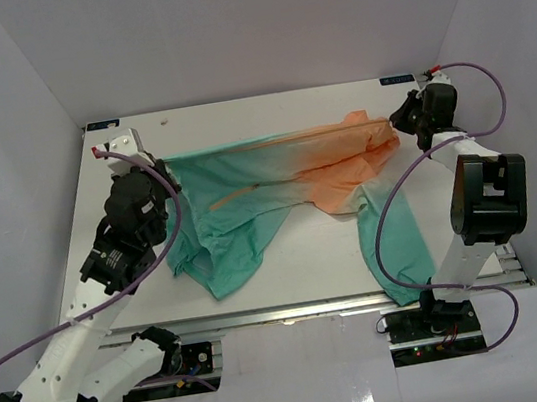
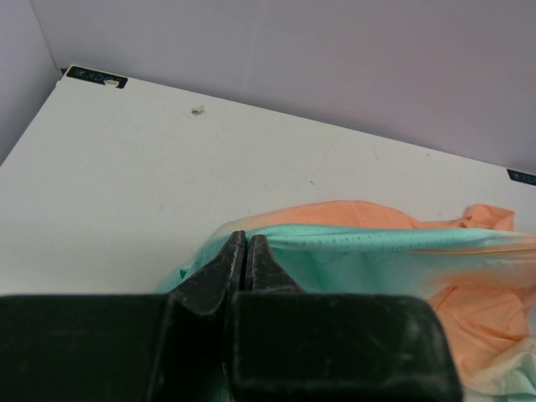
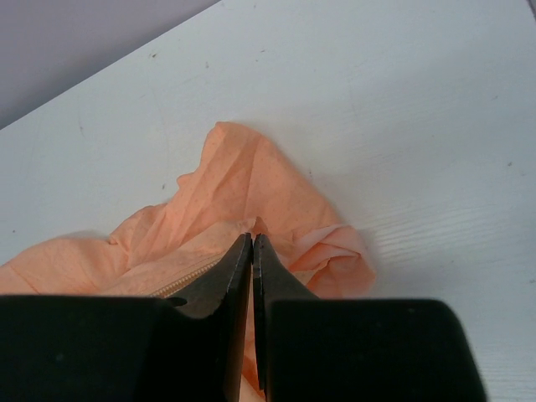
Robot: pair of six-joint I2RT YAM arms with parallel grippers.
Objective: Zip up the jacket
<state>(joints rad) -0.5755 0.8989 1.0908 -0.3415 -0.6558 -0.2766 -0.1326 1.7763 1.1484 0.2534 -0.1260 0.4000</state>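
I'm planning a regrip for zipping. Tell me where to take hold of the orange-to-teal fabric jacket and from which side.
Probably the zipper-lined edge of the orange-to-teal fabric jacket, stretched straight along the far side between the left gripper and right gripper. It is thin and flat: close the jaws across it, coming from the far side over white table, away from the bunched folds.

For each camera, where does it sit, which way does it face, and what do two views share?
Top external: above and behind the robot, looking down at the table and jacket; the left arm and right arm show.
Left wrist: on the left arm, facing the back wall over the jacket's teal end; left fingers show, shut.
Right wrist: on the right arm, facing the orange end; right fingers show, shut.
Shared: both wrist views catch orange fabric.
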